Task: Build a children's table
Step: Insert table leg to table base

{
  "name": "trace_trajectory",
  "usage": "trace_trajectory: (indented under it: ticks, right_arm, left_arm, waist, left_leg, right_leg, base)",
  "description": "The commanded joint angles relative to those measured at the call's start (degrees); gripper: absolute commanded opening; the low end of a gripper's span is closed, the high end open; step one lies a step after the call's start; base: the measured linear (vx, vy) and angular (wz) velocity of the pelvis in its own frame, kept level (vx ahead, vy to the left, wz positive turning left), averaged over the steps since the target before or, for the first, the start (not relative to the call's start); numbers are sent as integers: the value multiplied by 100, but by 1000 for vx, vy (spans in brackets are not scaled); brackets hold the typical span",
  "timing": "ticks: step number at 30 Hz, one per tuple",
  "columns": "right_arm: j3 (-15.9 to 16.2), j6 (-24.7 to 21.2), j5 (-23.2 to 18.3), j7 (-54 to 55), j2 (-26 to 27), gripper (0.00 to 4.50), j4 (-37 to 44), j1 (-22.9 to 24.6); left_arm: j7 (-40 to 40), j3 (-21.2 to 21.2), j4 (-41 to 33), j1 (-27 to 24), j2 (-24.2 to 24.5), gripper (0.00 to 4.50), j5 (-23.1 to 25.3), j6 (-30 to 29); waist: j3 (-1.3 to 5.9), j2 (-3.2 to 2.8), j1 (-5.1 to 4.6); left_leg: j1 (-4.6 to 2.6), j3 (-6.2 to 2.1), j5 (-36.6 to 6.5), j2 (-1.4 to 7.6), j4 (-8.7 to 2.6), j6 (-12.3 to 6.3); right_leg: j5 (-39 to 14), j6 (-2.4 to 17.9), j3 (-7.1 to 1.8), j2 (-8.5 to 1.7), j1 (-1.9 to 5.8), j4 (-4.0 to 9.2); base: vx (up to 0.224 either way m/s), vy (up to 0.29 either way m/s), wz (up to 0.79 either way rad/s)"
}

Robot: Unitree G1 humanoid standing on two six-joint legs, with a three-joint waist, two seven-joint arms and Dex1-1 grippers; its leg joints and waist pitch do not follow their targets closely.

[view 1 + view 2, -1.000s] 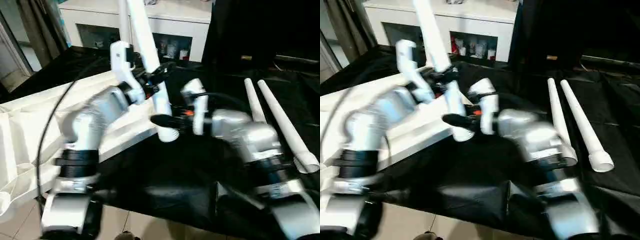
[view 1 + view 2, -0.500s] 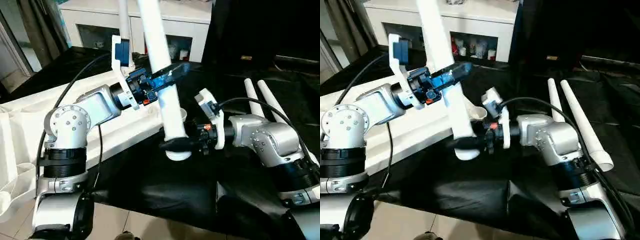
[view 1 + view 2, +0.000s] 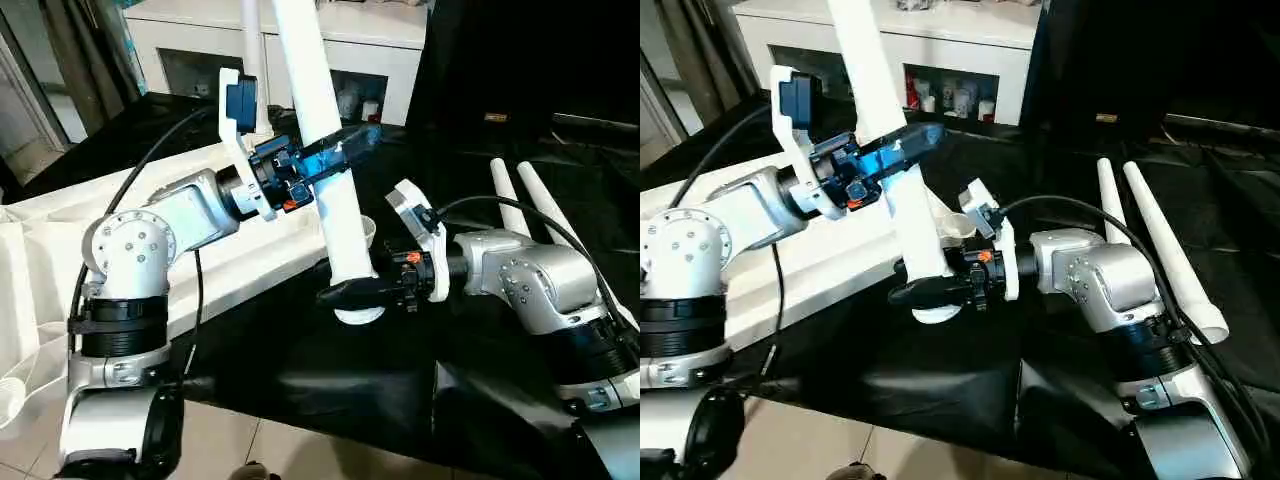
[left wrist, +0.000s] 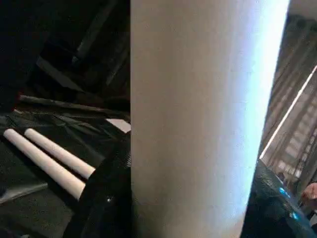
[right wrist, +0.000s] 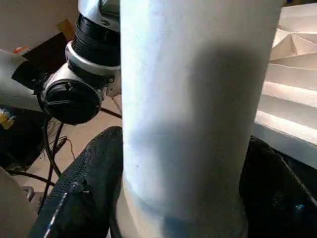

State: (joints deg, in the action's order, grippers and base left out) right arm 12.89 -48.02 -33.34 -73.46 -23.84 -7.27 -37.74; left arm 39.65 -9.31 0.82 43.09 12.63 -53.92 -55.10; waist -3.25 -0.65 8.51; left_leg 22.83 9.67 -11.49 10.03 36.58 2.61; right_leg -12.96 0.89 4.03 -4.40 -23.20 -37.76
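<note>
You have one white leg [image 3: 325, 160] held up in the air, nearly upright and leaning a little. Your left pincer [image 3: 325, 160] is closed around its middle. Your right pincer [image 3: 350, 292] is closed around it near the wide bottom end, which hangs well above the black counter [image 3: 330, 370]. The white table top [image 3: 60, 250] lies on the counter at your left, ribbed side up. Two more legs [image 3: 1150, 240] lie side by side on the counter at your right, well apart from the pincers. A white cabinet [image 3: 390, 50] stands behind the counter.
</note>
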Motion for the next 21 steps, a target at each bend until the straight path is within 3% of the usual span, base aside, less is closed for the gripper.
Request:
trace_trajectory:
  ticks: [1, 3, 5, 6, 11, 17, 21]
  right_arm:
    - [20, -35, -11, -13, -32, 270, 37, -14]
    - [-3, 95, 147, 173, -2, 270, -24, -27]
    - [-26, 141, 208, 306, 48, 270, -66, -32]
    - [-25, 163, 228, 331, 61, 270, -77, -31]
    - [-24, 342, 361, 526, 148, 270, -201, -45]
    - [-53, 411, 445, 645, 205, 270, -247, -69]
    - [-96, 690, 588, 783, 266, 270, -292, -79]
  left_arm:
    - [-192, 44, -45, 102, -49, 242, 233, 183]
    - [-1053, -90, 347, 350, -192, 256, 695, 493]
    - [-1404, -193, 425, 434, -317, 272, 867, 777]
    - [-1538, -235, 466, 468, -356, 284, 909, 841]
    - [-1763, -451, 598, 561, -501, 299, 805, 980]
    - [-1906, -473, 602, 545, -574, 232, 794, 961]
    - [-1923, -479, 614, 549, -610, 217, 757, 971]
  waist:
    - [421, 53, 12]
    - [424, 41, 13]
    - [432, 65, 23]
    - [432, 78, 16]
    - [443, 70, 6]
    - [445, 54, 10]
    - [444, 49, 31]
  left_leg:
    - [-100, -104, -205, 297, -440, -98]
    - [-105, -114, -247, 304, -440, -66]
    - [-117, -112, -255, 295, -438, -45]
    - [-77, -120, -189, 286, -440, -38]
    - [-80, -113, -121, 276, -421, -83]
    - [-95, -116, -147, 291, -422, -126]
    - [-94, -113, -175, 293, -425, -89]
  right_leg:
    - [-8, 1272, -305, -439, 354, 415]
    - [19, 1272, -306, -433, 355, 422]
    - [1, 1223, -307, -434, 361, 434]
    - [67, 1195, -303, -440, 394, 427]
    - [234, 1261, -290, -442, 376, 410]
    - [256, 1339, -287, -436, 365, 402]
    - [253, 1360, -287, -443, 360, 401]
  base:
    - [0, 0, 0]
    - [0, 0, 0]
    - [0, 0, 0]
    - [0, 0, 0]
    - [0, 0, 0]
    - [0, 0, 0]
    - [0, 0, 0]
